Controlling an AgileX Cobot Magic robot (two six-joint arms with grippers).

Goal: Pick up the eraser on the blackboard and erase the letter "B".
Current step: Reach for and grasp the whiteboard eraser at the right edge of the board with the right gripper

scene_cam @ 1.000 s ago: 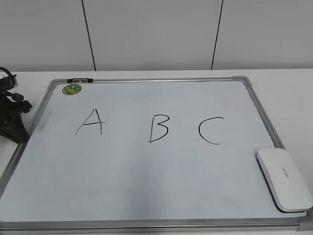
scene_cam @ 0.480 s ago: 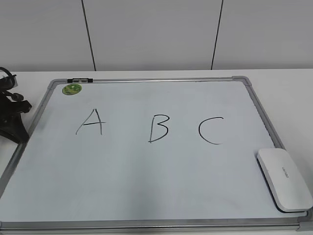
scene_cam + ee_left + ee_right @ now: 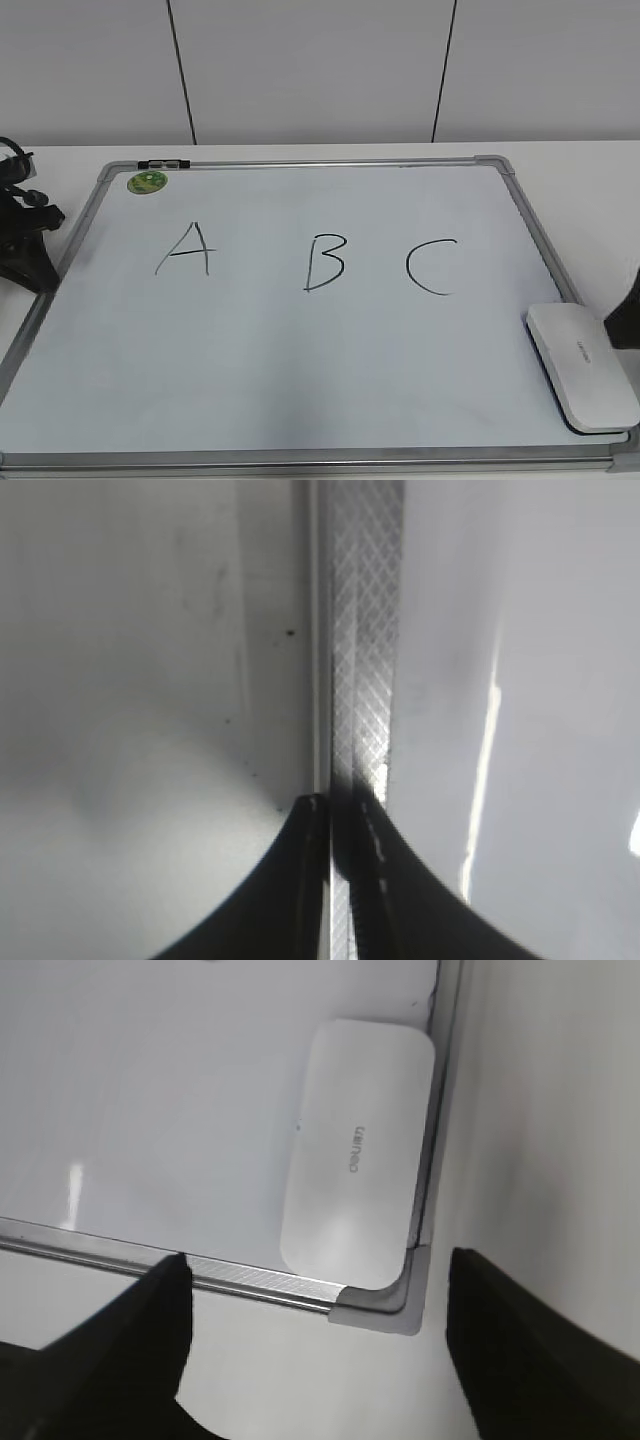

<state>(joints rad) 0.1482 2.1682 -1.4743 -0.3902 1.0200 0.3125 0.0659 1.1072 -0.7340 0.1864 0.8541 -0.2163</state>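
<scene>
Nothing of the task is done so far, as I judge it: the eraser is not picked up and all 3 letters stand whole.

At the far left of the exterior view the left gripper [image 3: 25,245] sits low beside the frame of the whiteboard [image 3: 60,262]. In its wrist view the 2 fingers lie pressed together over the grey metal frame, closed on nothing.

Going right, the black "A" [image 3: 185,250] comes first, then the letter "B" [image 3: 325,262], a thin black hand-drawn capital near the middle of the board, unsmudged, then the "C" [image 3: 432,267]. A small green magnet [image 3: 147,182] sits at the top left corner.

The eraser [image 3: 583,365] lies flat in the board's near right corner, along the right frame. It is a smooth white rounded block with small grey lettering on top and a dark edge underneath.

The right gripper [image 3: 315,1345] hovers near that corner, fingers spread wide apart, empty, apart from the eraser. Grasping, carrying and wiping are all left.
</scene>
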